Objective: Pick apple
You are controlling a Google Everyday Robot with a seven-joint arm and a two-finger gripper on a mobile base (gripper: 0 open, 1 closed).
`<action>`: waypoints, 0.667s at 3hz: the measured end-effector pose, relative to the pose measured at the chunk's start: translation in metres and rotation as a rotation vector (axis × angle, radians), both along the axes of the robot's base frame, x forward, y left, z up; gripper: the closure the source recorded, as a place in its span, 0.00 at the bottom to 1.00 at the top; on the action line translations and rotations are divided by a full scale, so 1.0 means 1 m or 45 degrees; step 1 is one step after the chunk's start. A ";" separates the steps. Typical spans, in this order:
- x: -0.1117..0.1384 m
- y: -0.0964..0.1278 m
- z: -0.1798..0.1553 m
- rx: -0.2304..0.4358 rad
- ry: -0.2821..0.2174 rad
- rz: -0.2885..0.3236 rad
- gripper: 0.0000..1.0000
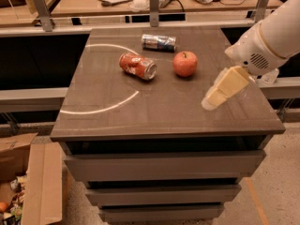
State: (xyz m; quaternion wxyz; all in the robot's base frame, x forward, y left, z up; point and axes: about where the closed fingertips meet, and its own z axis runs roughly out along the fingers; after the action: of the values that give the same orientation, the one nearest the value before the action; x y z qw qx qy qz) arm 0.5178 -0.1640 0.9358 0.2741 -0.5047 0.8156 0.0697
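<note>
The apple (185,63), round and orange-red with a small stem dimple, stands upright on the brown table top (164,111), right of centre toward the back. My gripper (210,102) hangs from the white arm (269,39) coming in from the right. It is above the table's right part, to the right of and nearer than the apple, and apart from it. It holds nothing that I can see.
A crushed orange-red soda can (138,65) lies left of the apple. A silver and blue can (159,42) lies behind them. The table has drawers below. An open cardboard box (33,186) sits on the floor at the left. Desks with a rail stand behind.
</note>
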 end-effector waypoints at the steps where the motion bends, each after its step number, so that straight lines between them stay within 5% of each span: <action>1: 0.038 0.008 -0.014 0.143 -0.062 -0.056 0.00; 2: 0.084 -0.014 -0.030 0.275 -0.128 -0.091 0.00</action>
State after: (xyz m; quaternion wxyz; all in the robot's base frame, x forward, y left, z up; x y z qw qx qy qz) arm 0.6023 -0.1784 0.9055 0.3696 -0.4456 0.8062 0.1220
